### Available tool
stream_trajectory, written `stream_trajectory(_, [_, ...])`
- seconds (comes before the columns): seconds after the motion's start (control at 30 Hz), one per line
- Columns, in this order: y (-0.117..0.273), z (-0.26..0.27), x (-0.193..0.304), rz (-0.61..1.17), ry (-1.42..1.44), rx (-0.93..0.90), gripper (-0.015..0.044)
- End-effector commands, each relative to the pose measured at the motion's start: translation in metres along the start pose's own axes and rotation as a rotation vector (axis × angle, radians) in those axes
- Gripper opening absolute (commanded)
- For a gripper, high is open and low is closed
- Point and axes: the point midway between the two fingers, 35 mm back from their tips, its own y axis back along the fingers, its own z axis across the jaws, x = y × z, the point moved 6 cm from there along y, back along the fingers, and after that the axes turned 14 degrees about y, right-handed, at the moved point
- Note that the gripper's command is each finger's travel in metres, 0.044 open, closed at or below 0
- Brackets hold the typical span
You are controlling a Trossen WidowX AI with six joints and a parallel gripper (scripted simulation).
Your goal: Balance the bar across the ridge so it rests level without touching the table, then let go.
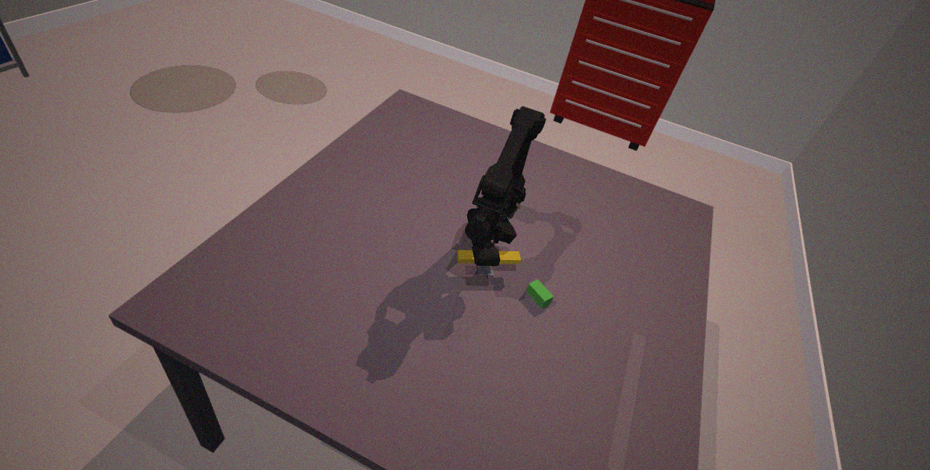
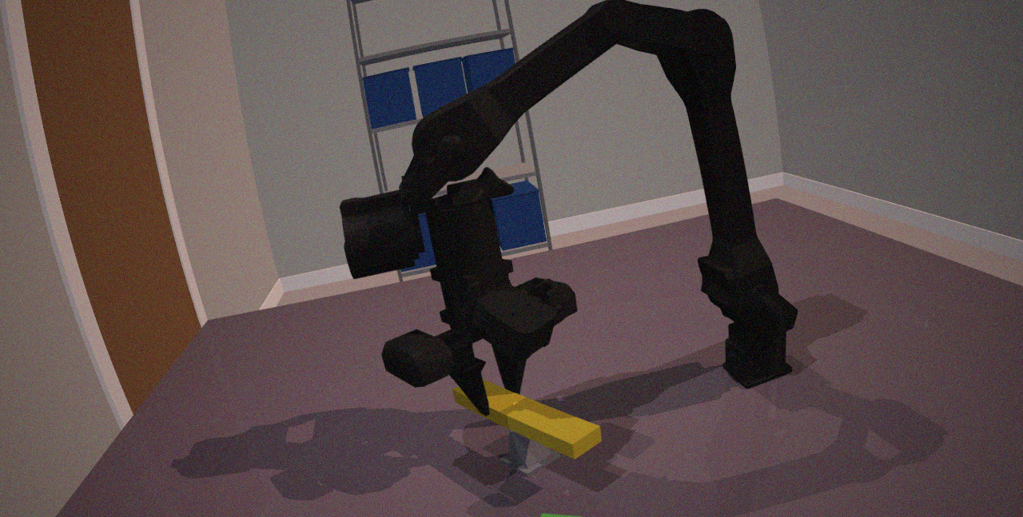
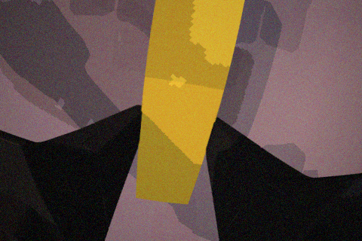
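Gripping: the gripper (image 2: pixel 493 399) is pinching the yellow bar (image 2: pixel 532 420) near one end, one dark finger on each long side.
Bar position: the bar is hanging above the desk (image 2: pixel 786 442), held roughly level, with its longer free part reaching toward the near right in the exterior view.
Ridge: a small pale ridge (image 2: pixel 525 453) is standing on the desk under the bar's middle; whether the two are touching cannot be told.
Wrist view: the bar (image 3: pixel 188 75) is running away from the camera between the two fingers, its near end showing just past them.
Green block: a green block (image 1: pixel 539 293) is lying on the desk to the near right of the bar, apart from it.
Arm: the black arm (image 2: pixel 643 49) is arching over from its base at the far right.
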Motion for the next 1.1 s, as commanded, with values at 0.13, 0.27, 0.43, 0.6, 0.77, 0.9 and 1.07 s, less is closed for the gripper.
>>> stream_trajectory(0.13, [0.0000, 0.0000, 0.0000, 0.000, 0.000, 0.000, 0.0000])
stream_trajectory(0.27, [0.0000, 0.0000, 0.0000, 0.000, 0.000, 0.000, 0.0000])
stream_trajectory(0.43, [0.0000, 0.0000, 0.0000, 0.000, 0.000, 0.000, 0.0000])
stream_trajectory(0.6, [0.0000, 0.0000, 0.0000, 0.000, 0.000, 0.000, 0.0000])
stream_trajectory(0.77, [0.0000, 0.0000, 0.0000, 0.000, 0.000, 0.000, 0.0000])
stream_trajectory(0.9, [0.0000, 0.0000, 0.0000, 0.000, 0.000, 0.000, 0.0026])
stream_trajectory(1.07, [0.0000, 0.0000, 0.0000, 0.000, 0.000, 0.000, 0.0158])
